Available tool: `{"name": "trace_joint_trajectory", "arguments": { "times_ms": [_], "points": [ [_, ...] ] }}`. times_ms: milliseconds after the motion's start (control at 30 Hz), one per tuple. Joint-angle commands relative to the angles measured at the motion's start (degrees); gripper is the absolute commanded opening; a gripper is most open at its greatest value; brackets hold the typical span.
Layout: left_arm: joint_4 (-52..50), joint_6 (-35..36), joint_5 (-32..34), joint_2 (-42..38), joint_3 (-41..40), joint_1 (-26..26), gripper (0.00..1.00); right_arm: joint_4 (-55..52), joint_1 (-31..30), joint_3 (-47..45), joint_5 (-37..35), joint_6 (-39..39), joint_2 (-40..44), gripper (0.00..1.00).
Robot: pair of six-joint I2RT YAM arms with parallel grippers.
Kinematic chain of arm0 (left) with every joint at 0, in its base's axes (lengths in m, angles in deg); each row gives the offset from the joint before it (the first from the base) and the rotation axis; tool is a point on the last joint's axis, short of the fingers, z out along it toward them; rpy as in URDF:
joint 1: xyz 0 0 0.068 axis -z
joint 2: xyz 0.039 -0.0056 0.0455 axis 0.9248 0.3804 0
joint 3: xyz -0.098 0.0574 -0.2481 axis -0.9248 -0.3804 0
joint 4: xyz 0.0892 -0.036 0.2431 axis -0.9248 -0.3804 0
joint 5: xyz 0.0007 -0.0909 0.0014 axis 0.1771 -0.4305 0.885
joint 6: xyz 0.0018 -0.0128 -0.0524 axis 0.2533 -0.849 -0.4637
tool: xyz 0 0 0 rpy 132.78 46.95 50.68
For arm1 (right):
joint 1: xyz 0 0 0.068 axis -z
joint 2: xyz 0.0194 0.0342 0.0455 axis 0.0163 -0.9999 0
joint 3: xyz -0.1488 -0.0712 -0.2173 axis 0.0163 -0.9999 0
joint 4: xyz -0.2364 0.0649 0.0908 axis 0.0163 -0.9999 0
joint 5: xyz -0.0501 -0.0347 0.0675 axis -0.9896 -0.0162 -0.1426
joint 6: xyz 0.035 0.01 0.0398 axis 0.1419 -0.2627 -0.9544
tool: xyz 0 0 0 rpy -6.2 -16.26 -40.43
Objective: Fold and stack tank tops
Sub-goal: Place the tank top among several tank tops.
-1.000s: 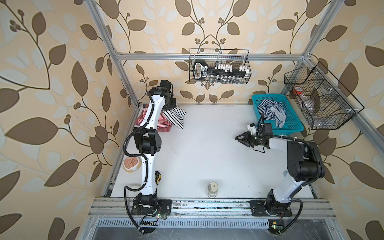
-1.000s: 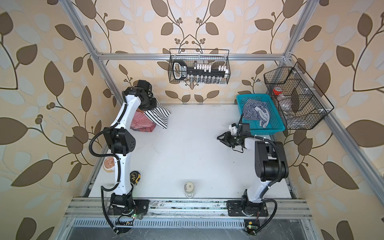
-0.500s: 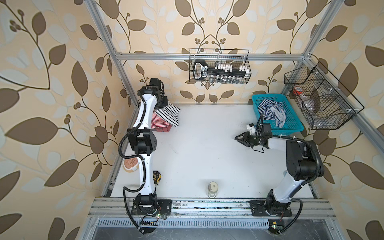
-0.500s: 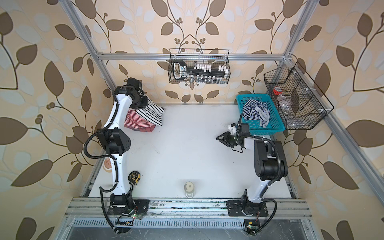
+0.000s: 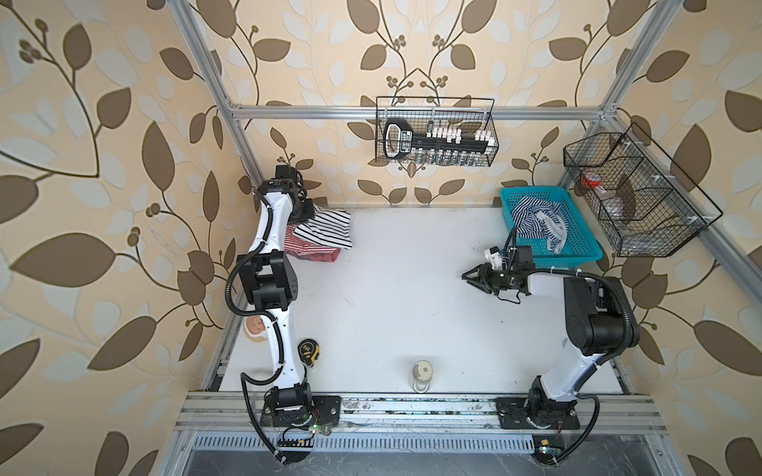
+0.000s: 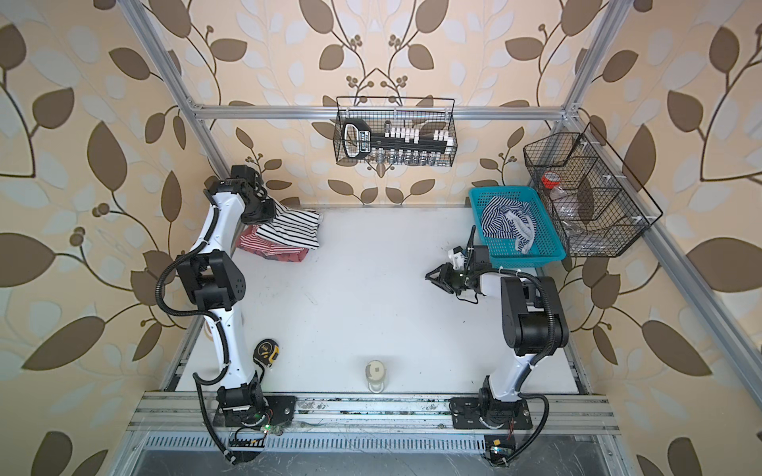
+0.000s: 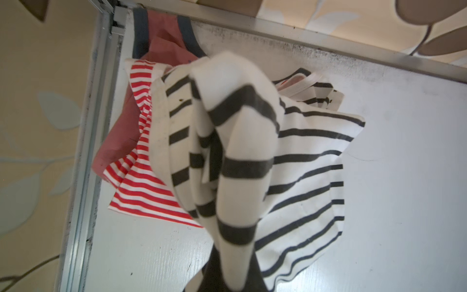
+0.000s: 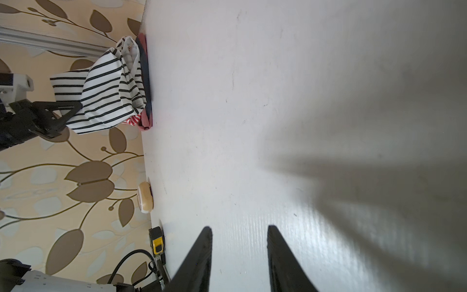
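My left gripper [image 5: 306, 211] is shut on the white tank top with wide black stripes [image 5: 330, 229], holding one edge up at the back left corner. The rest of that top drapes over the red-and-white tank top [image 5: 307, 249] lying on the table. In the left wrist view the black-striped cloth [image 7: 240, 151] bunches over the left gripper [image 7: 233, 278] and hides its fingertips; the red-and-white top [image 7: 144, 182] lies beneath. The navy-striped tank top [image 5: 536, 220] sits crumpled in the blue basket [image 5: 579, 249]. My right gripper [image 5: 468, 275] hovers open and empty over the table [image 8: 238, 232].
A pinkish-red cloth with dark straps [image 7: 161, 38] lies under the pile in the corner. A tape measure [image 5: 309, 352] and a round tub [image 5: 255, 327] sit by the left arm's base, a small jar [image 5: 421, 375] at the front edge. Wire baskets [image 5: 435, 136] [image 5: 635, 198] hang on the frame.
The left arm has swung toward the back left corner, drawing the black-striped top over the red-and-white one. The right arm has stayed in place.
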Motion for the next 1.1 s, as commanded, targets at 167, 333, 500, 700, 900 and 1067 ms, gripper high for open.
{"name": "trace_joint_trajectory", "arguments": {
  "times_ms": [167, 333, 500, 700, 900, 1067],
  "points": [
    [7.9, 2.0, -3.7, 4.7, -0.7, -3.9, 0.0, -1.6, -1.0, 0.5, -0.5, 0.2, -1.0, 0.37],
    [9.4, 2.9, -4.8, 7.5, 0.6, -5.6, 0.0, -2.3, -1.9, 0.6, -1.4, 0.3, -1.0, 0.37],
    [11.2, 2.8, -6.8, 9.7, 0.5, -6.3, 0.0, -3.2, -3.0, 1.0, -2.2, 0.6, -1.7, 0.37],
    [12.6, 2.1, -8.2, 12.7, 0.7, -6.2, 0.0, -3.6, -4.5, 1.7, -2.6, 0.1, -2.1, 0.37],
    [13.2, -1.1, -6.9, 12.6, 0.3, -6.8, 0.29, -3.9, -8.5, 6.7, -1.7, -1.4, -1.8, 0.38],
    [16.8, -4.6, -7.7, 6.8, -3.0, -7.8, 0.67, -5.0, -13.4, 17.8, -0.7, -2.9, -4.6, 0.42]
  ]
}}
